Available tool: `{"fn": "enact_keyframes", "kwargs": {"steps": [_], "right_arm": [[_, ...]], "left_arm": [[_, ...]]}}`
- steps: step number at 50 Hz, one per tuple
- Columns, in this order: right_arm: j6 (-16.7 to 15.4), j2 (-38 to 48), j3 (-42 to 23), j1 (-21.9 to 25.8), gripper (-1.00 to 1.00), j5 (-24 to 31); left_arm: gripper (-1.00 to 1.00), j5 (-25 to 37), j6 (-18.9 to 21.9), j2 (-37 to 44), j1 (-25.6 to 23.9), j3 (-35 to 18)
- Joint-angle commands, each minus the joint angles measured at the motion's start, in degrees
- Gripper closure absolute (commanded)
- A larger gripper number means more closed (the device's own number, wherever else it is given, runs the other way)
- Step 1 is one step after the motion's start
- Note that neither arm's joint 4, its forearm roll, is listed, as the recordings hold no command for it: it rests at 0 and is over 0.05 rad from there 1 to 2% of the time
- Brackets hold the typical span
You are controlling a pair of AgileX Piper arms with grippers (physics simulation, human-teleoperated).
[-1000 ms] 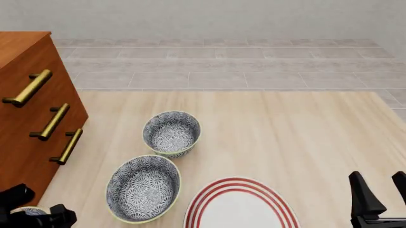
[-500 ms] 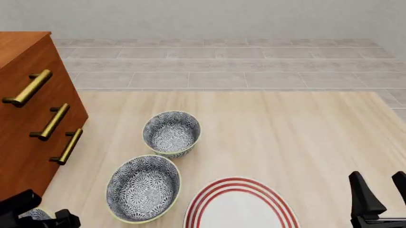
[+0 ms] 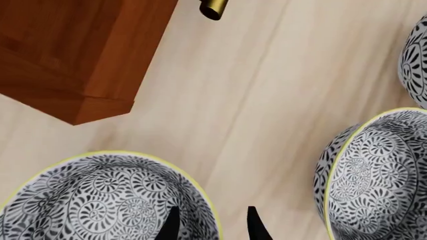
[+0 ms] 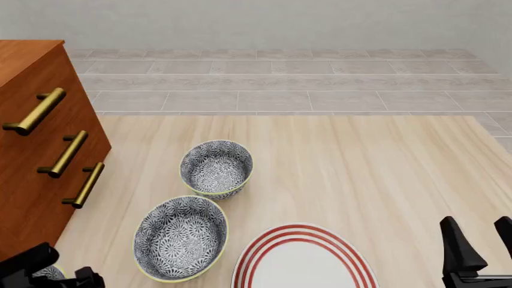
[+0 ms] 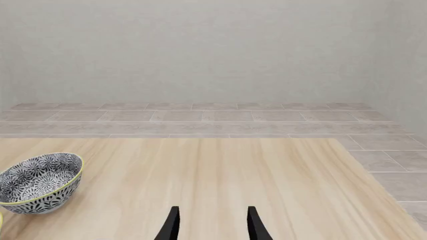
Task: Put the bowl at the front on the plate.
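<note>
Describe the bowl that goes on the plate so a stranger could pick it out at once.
Start at the wooden drawer chest on the table's left. Three patterned bowls run from it toward the near edge; the bowl wanted is nearest that edge, by the chest's corner, with the left hand straddling its rim, one finger inside.

The pale, matt wood-grain surface (image 4: 376, 174) carries a smooth, glazed-looking blue-grey patterned ceramic bowl (image 3: 100, 200) beside a reddish-brown wooden cabinet (image 4: 36, 150) with satin brass-coloured handles (image 4: 64, 153).

Front view: the left gripper (image 4: 48, 273) covers nearly all of the bowl (image 4: 44, 273) at lower left; the plate (image 4: 304, 258) runs off the bottom edge.
</note>
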Motion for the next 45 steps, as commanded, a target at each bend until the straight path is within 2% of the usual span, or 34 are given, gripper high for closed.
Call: {"fn": "enact_keyframes", "kwargs": {"steps": [1,4,5,22,35,45], "right_arm": [[0.01,-0.17,0.1,0.0,-1.0,0.04],[-0.01,-0.17,0.1,0.0,-1.0,0.04],[0.0,-0.18,0.1,0.01,-1.0,0.04],[0.01,-0.16,0.1,0.01,-1.0,0.04],[0.0,-0.17,0.1,0.01,-1.0,0.04],[-0.01,-0.17,0.1,0.0,-1.0,0.04]], "left_arm": [[-1.0,-3.01,0.05,2.45,0.15,1.38],[-1.0,-3.19,-0.26,2.53,-0.14,1.56],[1.0,-3.04,0.0,2.36,0.25,1.5],[1.0,4.87,-1.39,-4.55,-2.23,-0.73],[1.0,12.4,-4.17,-10.33,-5.97,-5.1],[1.0,13.07,-5.47,-11.7,-8.21,-6.59]]}}
